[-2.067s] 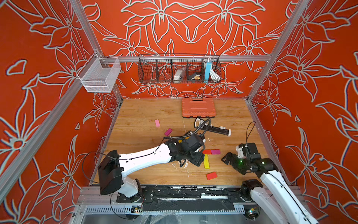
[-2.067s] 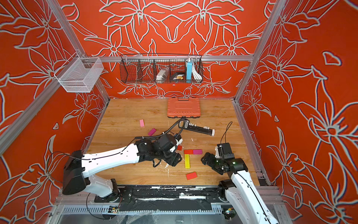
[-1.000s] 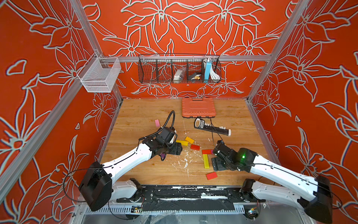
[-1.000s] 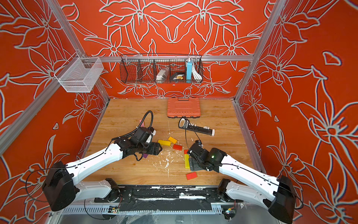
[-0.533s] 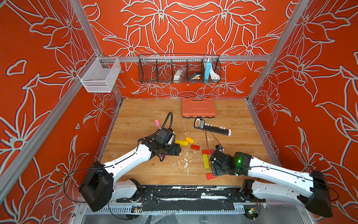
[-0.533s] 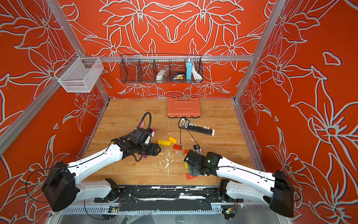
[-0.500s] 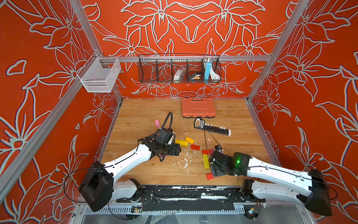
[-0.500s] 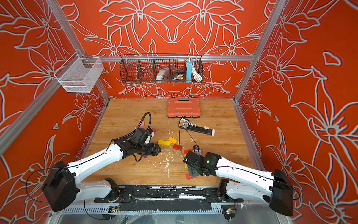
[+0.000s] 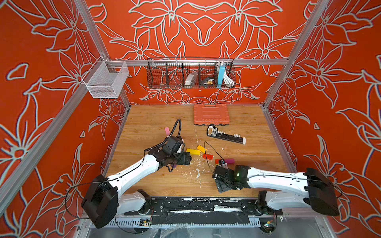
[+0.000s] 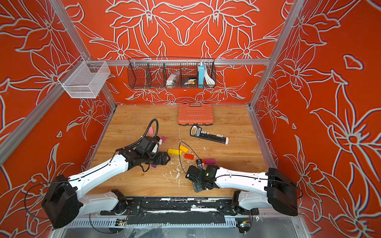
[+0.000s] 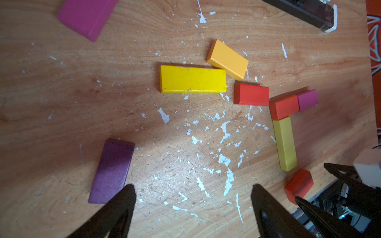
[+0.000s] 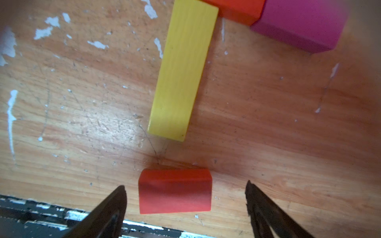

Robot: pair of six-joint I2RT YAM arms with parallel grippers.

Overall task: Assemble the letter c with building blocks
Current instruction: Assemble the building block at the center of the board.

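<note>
Shifted the right jaws over the last second from beside the long yellow block (image 12: 181, 72) toward the front edge of the bench (image 9: 257, 144). Now straddling the loose red block (image 12: 175, 191) there: spread wide, one finger on either side, clear of both faces, nothing gripped yet. Pulled the left arm back from the cluster a little before that, then widened the left jaws. Now gaping over bare wood beside the purple block (image 11: 112, 171), holding nothing.

Partly built, by the look of it: orange-red block (image 11: 284, 107) and small magenta block (image 11: 307, 100) touching end to end as the top stroke, long yellow block butted under the orange-red one as the spine. Still missing the bottom stroke. Judging by the straddle, about to close on the red block and seat it against the yellow's free end, just apart at present. Lying loose nearer the left arm as spares: second yellow block (image 11: 192, 81), orange block (image 11: 227, 59), another red block (image 11: 251, 94). Farther off, another magenta block (image 11: 85, 16).
</note>
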